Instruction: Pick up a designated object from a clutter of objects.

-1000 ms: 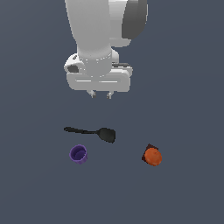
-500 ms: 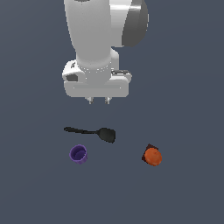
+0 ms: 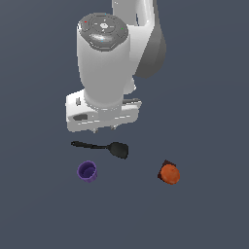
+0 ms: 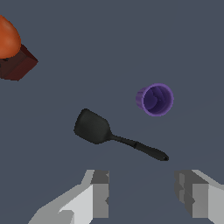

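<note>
The small purple cup (image 3: 87, 171) stands upright on the dark floor at the exterior view's left; it also shows in the wrist view (image 4: 155, 99). The black spatula (image 3: 103, 147) lies just behind it, also in the wrist view (image 4: 109, 134). The orange round object (image 3: 169, 173) on a dark base sits at the exterior view's right, and at the wrist view's edge (image 4: 8, 41). My gripper (image 3: 105, 129) hangs above the spatula, mostly hidden under the white hand. In the wrist view the gripper (image 4: 144, 194) is open and empty, with the fingers (image 4: 98, 192) wide apart.
The white arm (image 3: 104, 63) fills the upper middle of the exterior view. The floor (image 3: 214, 97) is a plain dark grey surface with no edges in view.
The gripper has come lower and slightly toward the exterior view's left, closer over the spatula. The arm's upper body now shows from above. The three objects have not moved.
</note>
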Motion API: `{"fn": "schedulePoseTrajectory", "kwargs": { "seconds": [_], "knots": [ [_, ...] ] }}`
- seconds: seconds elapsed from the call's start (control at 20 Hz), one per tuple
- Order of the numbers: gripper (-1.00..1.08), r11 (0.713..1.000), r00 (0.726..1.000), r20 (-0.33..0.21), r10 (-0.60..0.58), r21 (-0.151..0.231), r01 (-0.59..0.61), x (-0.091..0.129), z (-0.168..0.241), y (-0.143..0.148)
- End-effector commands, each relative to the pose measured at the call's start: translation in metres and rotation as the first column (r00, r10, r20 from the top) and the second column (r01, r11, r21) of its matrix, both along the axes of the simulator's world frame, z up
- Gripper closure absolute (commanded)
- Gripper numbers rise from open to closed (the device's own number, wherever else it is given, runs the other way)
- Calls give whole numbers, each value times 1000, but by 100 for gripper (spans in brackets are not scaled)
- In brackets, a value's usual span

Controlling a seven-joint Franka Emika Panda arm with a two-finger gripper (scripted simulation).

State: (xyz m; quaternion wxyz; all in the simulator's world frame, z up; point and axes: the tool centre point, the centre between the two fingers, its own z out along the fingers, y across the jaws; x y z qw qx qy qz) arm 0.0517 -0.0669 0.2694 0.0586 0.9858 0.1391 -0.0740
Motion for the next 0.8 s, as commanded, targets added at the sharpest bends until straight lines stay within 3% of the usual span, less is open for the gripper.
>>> {"fn": "schedulePoseTrajectory", "kwargs": {
  "seconds": [0.0, 0.35, 0.55, 0.75],
  "knots": [
    [-20, 996, 996, -37, 84, -30, -86, 13, -12, -7],
    [-20, 944, 940, -161, 300, -89, -316, 45, -47, -25],
    [-20, 892, 881, -244, 405, -105, -440, 62, -69, -35],
    [-20, 827, 804, -331, 495, -106, -553, 76, -92, -45]
  ]
}}
